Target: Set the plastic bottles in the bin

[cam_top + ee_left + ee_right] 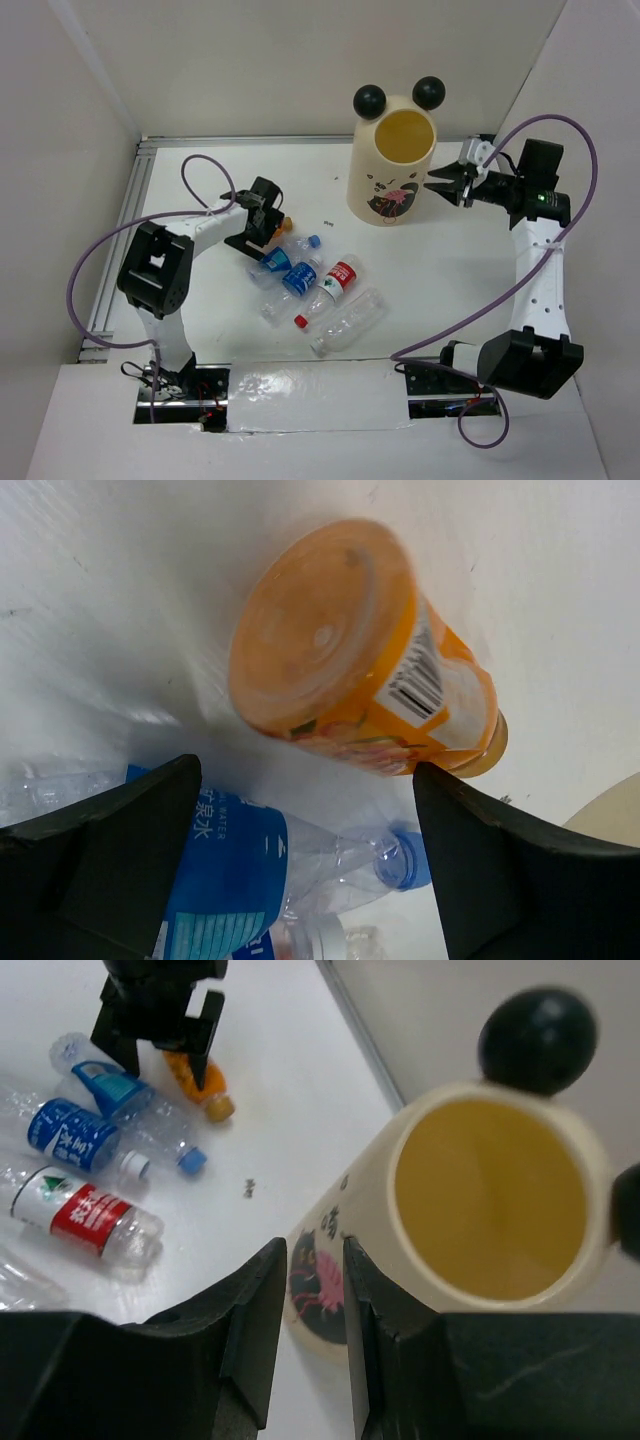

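The cream bin [392, 180] with two black ball ears stands upright at the back right; its yellow inside looks empty in the right wrist view [488, 1196]. Several plastic bottles lie in a pile mid-table: a blue-label one [298, 278], a red-label one [341, 279] and a clear one [349, 322]. An orange bottle [360, 660] lies just beyond my left gripper [305, 780], which is wide open and low over a blue-label, blue-capped bottle [250, 865]. My right gripper [315, 1250] hangs narrowly open and empty beside the bin.
White walls close in the table on the left, back and right. A metal rail [120, 230] runs along the left edge. Purple cables loop off both arms. A small dark mark [328, 222] lies between the bottles and the bin.
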You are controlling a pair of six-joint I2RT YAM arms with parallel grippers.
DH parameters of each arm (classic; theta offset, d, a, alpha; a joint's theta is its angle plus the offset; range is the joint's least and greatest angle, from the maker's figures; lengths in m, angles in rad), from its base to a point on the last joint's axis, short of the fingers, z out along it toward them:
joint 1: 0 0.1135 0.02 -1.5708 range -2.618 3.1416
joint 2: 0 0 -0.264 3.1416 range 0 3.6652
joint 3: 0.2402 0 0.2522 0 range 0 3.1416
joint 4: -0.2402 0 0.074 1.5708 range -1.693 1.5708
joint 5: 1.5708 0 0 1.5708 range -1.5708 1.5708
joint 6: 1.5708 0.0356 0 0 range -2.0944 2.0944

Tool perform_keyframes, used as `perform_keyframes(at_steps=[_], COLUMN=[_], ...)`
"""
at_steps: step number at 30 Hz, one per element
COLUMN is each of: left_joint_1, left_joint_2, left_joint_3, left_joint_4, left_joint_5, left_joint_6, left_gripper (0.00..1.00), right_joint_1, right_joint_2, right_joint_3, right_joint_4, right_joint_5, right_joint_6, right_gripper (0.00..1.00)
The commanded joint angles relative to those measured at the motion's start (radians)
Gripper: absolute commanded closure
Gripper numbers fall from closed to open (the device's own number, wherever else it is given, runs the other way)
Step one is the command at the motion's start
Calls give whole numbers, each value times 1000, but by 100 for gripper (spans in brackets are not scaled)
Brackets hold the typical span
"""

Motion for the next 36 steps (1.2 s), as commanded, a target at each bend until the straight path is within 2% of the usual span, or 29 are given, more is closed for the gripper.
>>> perform_keyframes(at_steps=[1,6,15,16,18,21,22,25,35,36], left_joint_1=[1,10,19,30,57,91,91,91,120,129], left_joint_2=[4,-16,-125,-116,-93,-47,-24,11,99,114], left_joint_3=[36,39,1,1,1,1,21,53,174,185], left_joint_4=[-7,36,71,54,54,63,63,36,23,23], left_joint_5=[-75,-66,-99,-99,-86,-60,-60,-60,-60,-60], left_joint_6=[-65,-51,-74,-102,-111,-123,-123,-111,-64,-64], left_gripper=[0,0,0,0,0,0,0,0,0,6], right_joint_1=[-15,-25,-25,-25,-25,-25,-25,-25,-35,-35], right_joint_2=[-14,-14,-14,-14,-14,-14,-14,-23,-32,-32], right_joint_3=[-34,-81,-129,-138,-138,-128,-127,-118,-118,-118], right_joint_4=[-147,-262,-282,-282,-293,-328,-328,-351,-369,-369], right_joint_5=[26,46,57,57,66,77,87,100,109,109], right_joint_6=[-88,-191,-200,-211,-211,-229,-240,-260,-260,-260], right_gripper=[64,58,44,41,41,33,27,22,21,21])
